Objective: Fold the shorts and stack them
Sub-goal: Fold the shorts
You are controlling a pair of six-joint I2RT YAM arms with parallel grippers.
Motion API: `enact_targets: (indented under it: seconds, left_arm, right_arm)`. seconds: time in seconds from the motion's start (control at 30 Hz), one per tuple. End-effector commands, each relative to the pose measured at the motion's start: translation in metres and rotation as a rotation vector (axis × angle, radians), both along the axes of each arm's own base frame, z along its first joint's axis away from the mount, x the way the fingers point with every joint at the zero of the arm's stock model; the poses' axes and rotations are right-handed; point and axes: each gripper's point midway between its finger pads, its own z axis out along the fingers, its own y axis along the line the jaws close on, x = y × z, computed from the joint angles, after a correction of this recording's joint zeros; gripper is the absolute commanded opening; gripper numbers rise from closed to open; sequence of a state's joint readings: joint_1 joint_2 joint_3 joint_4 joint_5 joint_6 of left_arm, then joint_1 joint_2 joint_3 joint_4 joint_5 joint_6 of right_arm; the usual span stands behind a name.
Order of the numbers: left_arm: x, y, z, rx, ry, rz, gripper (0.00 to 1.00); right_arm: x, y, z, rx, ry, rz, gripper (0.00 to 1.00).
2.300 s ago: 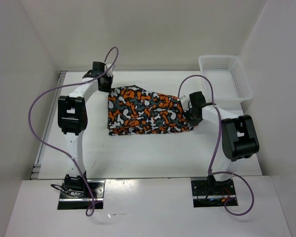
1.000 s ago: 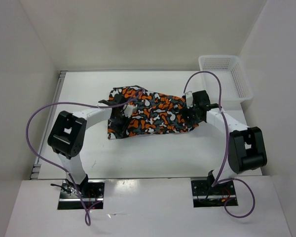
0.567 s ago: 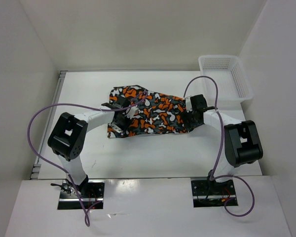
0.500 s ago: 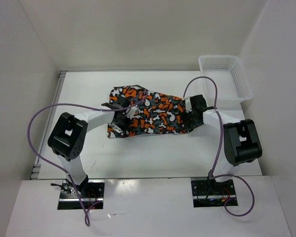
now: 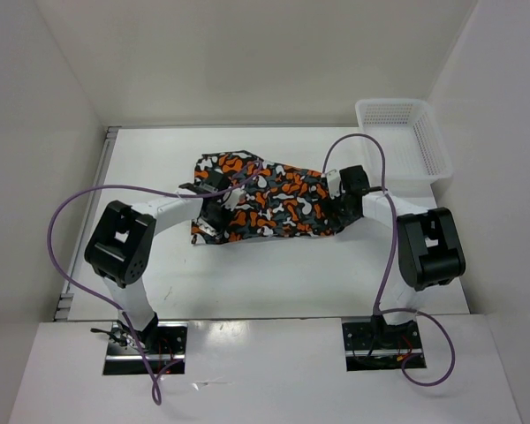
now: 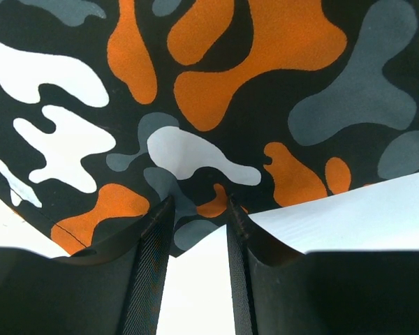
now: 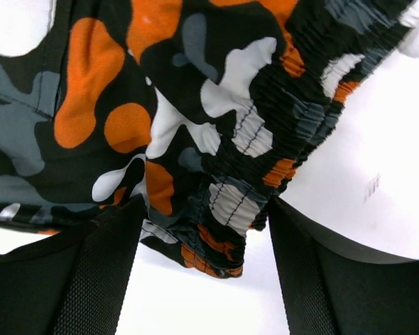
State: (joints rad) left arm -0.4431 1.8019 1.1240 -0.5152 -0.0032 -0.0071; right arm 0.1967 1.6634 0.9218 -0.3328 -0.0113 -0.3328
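A: Looks like the grab before a fold: left claw [image 6: 199, 209] part-open, the shorts [image 5: 265, 199] right at its tips.

B: And right claw [image 7: 206, 209] gapes around the waistband [image 7: 244, 139]. Next, both should pinch, then lift.

I count one pair of shorts [image 5: 265, 199], one basket [image 5: 405, 141], one desk [image 5: 265, 274]. Two arms [image 5: 124, 243]. Two end effectors: left end effector [image 6: 195, 209], right end effector [image 7: 204, 209]. Two purple cables [image 5: 115, 186], one per arm.
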Motion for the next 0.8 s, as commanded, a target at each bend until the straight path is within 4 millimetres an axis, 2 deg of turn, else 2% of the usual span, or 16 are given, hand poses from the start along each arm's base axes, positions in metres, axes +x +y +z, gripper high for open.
enact_targets:
  seconds: [0.0, 0.07, 0.1, 0.2, 0.3, 0.33, 0.43, 0.53, 0.6, 0.7, 0.73, 0.77]
  left_arm:
    - [-0.003, 0.028, -0.018, 0.085, 0.023, 0.048, 0.44]
    - [0.002, 0.026, -0.011, 0.075, 0.002, 0.048, 0.44]
    - [0.001, 0.026, -0.007, 0.073, -0.002, 0.049, 0.44]
    - [0.006, 0.024, 0.007, 0.059, -0.035, 0.050, 0.45]
    - [0.008, 0.025, 0.015, 0.056, -0.060, 0.054, 0.45]
    - [0.001, 0.030, 0.012, 0.070, -0.051, 0.056, 0.45]
    - [-0.005, 0.034, 0.010, 0.079, -0.052, 0.059, 0.45]
    - [-0.007, 0.033, 0.013, 0.066, -0.058, 0.056, 0.45]
    - [0.004, 0.028, 0.025, 0.047, -0.096, 0.058, 0.45]
    - [0.034, 0.008, 0.062, -0.036, -0.190, 0.047, 0.46]
    - [0.061, -0.008, 0.089, -0.087, -0.257, 0.040, 0.46]
    - [0.070, -0.029, 0.102, -0.129, -0.279, 0.002, 0.47]
  right_arm:
    - [-0.019, -0.008, -0.039, -0.018, 0.138, 0.085, 0.76]
    - [-0.021, -0.007, -0.040, -0.026, 0.166, 0.146, 0.58]
    - [-0.022, -0.005, -0.040, -0.017, 0.167, 0.150, 0.33]
    - [-0.013, -0.002, -0.031, -0.009, 0.142, 0.166, 0.05]
    - [-0.003, 0.010, -0.013, 0.011, 0.089, 0.157, 0.00]
    - [0.004, 0.011, -0.005, 0.010, 0.062, 0.145, 0.00]
    - [0.022, 0.022, 0.033, 0.026, -0.025, 0.156, 0.00]
    - [0.028, 0.020, 0.064, 0.006, -0.075, 0.180, 0.00]
    - [0.023, 0.016, 0.075, -0.014, -0.080, 0.193, 0.00]
    - [0.023, 0.012, 0.089, -0.052, -0.109, 0.200, 0.00]
    - [0.018, 0.014, 0.087, -0.069, -0.106, 0.221, 0.00]
    - [0.015, 0.017, 0.088, -0.076, -0.110, 0.232, 0.00]
